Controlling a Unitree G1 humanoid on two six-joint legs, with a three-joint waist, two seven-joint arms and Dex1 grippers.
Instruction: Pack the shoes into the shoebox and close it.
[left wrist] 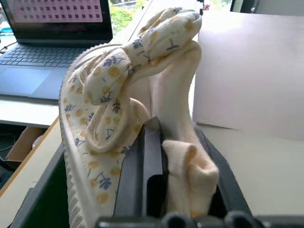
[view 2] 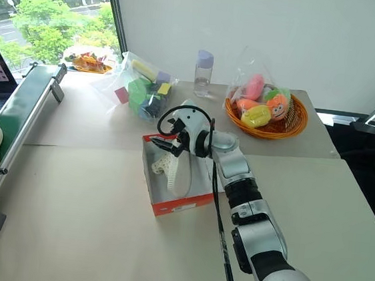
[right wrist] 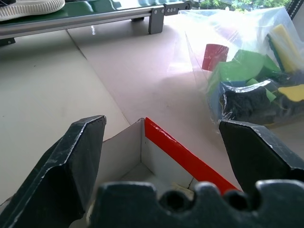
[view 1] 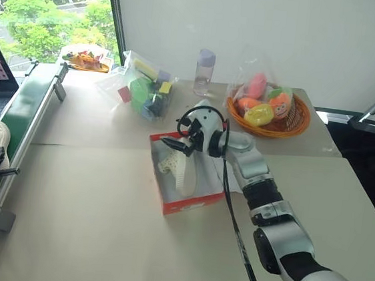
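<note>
Beige bench (view 1: pixel 83 237). Red shoebox (view 1: pixel 191 204) at centre, open. Far side: clear bag of foam blocks (view 1: pixel 146 89), clear bottle (view 1: pixel 204 72), orange basket (view 1: pixel 269 126) with toys, far right. Green conveyor (view 1: pixel 26 107) along left edge. Small tray (view 1: pixel 85 59) of bits at far left corner.

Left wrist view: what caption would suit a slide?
Left tool shut on a cream shoe, laptop behind.
</note>
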